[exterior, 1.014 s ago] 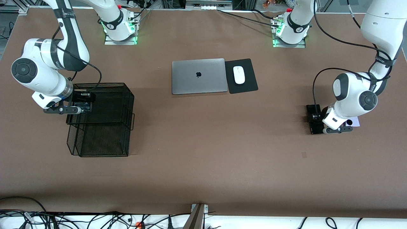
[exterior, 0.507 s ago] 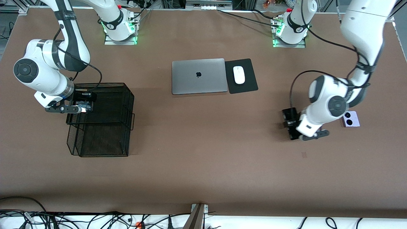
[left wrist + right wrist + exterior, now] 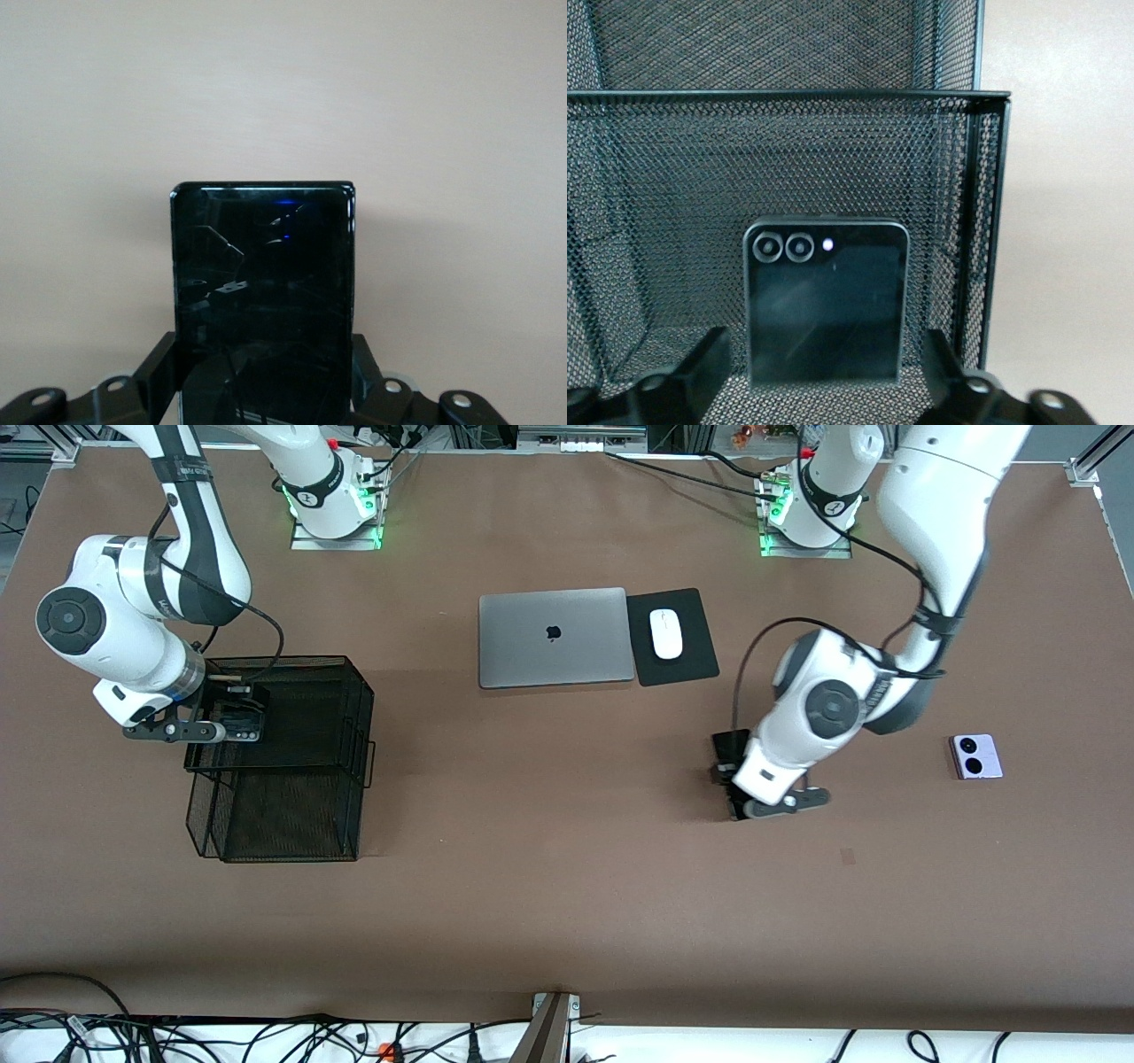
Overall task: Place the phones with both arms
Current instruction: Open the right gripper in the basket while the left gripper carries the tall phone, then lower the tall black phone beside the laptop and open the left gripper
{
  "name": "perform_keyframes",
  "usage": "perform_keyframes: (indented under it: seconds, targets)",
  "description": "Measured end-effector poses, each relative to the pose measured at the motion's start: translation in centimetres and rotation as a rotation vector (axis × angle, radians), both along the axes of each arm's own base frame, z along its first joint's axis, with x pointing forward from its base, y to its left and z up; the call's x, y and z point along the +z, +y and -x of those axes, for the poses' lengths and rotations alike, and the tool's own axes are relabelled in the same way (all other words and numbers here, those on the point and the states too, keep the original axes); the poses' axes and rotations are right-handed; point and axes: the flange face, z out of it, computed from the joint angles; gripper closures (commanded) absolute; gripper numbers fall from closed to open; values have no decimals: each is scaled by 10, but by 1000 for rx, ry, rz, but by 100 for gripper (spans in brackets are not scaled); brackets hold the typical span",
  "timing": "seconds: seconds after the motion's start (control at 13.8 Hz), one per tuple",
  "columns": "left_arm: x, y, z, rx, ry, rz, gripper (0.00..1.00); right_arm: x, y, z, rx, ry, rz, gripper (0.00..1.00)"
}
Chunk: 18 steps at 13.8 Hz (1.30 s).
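My left gripper point(image 3: 732, 781) is shut on the long black slab phone point(image 3: 728, 746) and holds it above bare table, between the mouse pad and the lilac phone. In the left wrist view the slab point(image 3: 263, 283) sits between the fingers point(image 3: 158, 372). The lilac-white flip phone point(image 3: 975, 755) lies on the table toward the left arm's end. My right gripper point(image 3: 237, 723) is open inside the black mesh basket point(image 3: 359, 717). The small black flip phone point(image 3: 826, 301) lies on the basket's mesh floor between the spread fingers point(image 3: 700, 363), touching neither.
A closed grey laptop point(image 3: 555, 637) lies at mid-table near the bases, with a white mouse point(image 3: 666, 633) on a black pad point(image 3: 687, 660) beside it. The basket's mesh walls point(image 3: 788, 150) rise close around my right gripper.
My left arm has carried the slab phone away from the lilac phone toward the table's middle, uncovering the lilac phone. My right gripper has stayed in the basket.
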Motion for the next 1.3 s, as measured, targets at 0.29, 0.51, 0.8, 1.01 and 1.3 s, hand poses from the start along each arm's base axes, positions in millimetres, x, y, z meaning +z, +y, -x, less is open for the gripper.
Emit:
perform_keyframes:
  seconds: [0.29,0.51,0.8,1.01,1.3]
  targets:
    - [3,-101,10,7,-36,30,89,6,0,-5,1,-22,0,1]
    - [-4,-158,17,-35,-72,27,89,23,2,-15,4,-60,-1,1]
    - [-25,-207,14,-67,-110,28,90,40,3,-26,5,-84,0,1]
    - [-48,-232,15,-57,-150,-11,91,60,7,-38,-17,-61,-22,0]
    - [-63,-254,30,-63,-153,-26,91,78,12,-52,-22,-48,-22,0]
